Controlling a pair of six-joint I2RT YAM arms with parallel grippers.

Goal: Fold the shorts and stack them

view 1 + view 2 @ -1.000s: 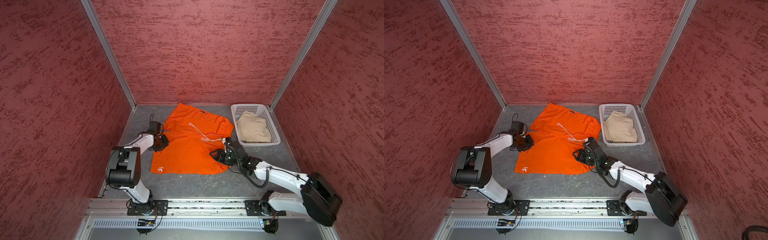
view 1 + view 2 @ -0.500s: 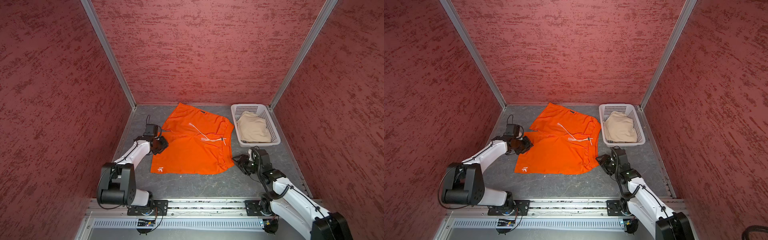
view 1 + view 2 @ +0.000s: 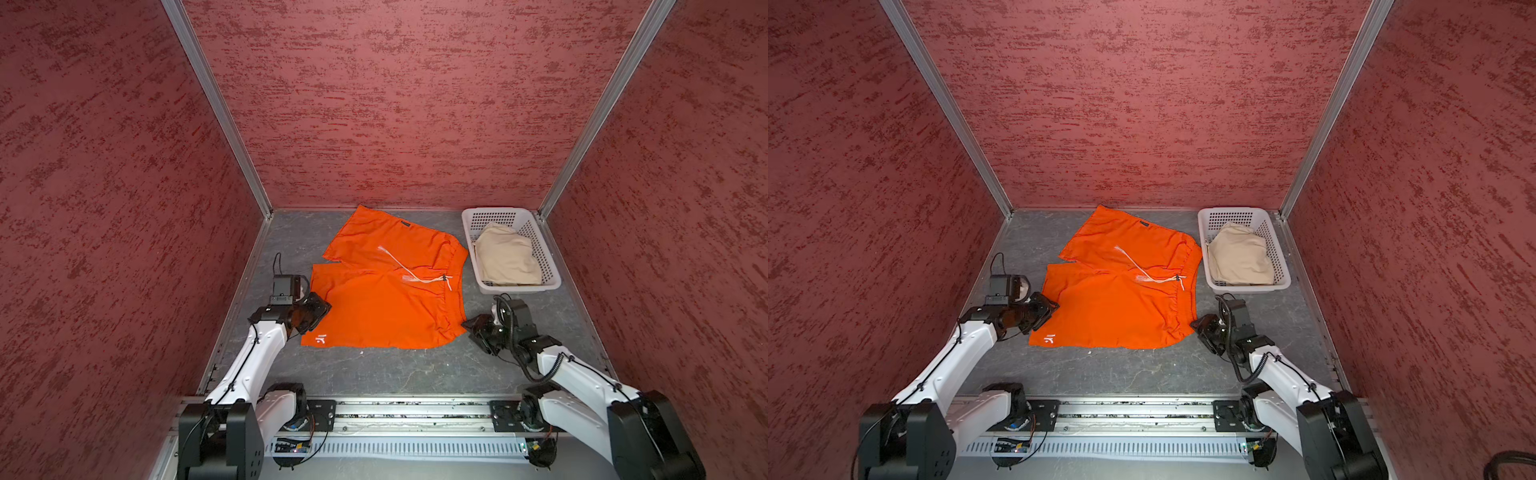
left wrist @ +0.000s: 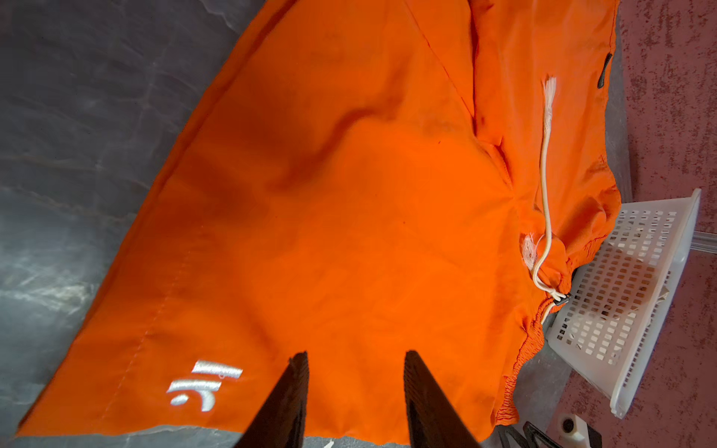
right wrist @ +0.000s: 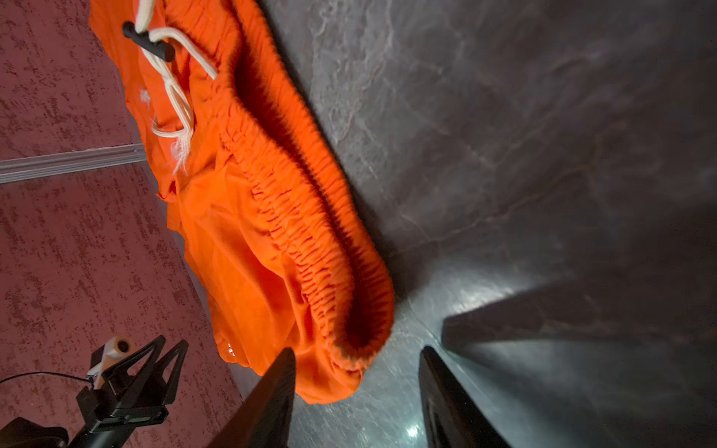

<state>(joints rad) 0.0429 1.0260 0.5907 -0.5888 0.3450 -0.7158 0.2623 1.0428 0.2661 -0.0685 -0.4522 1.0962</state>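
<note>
The orange shorts lie spread flat on the grey floor, waistband to the right, with the white drawstring across them. The white logo marks the near left hem. My left gripper is open, low over that hem beside the logo. My right gripper is open at the near right corner of the gathered waistband, and nothing is pinched. The beige shorts lie crumpled in the basket.
The white perforated basket stands at the back right, close to the orange waistband. Red walls close in the left, back and right. A metal rail with both arm bases runs along the front edge.
My right gripper left the waistband's middle and drew back to the near right corner, which now lies further right. My left gripper slid nearer along the left hem and its jaws widened.
</note>
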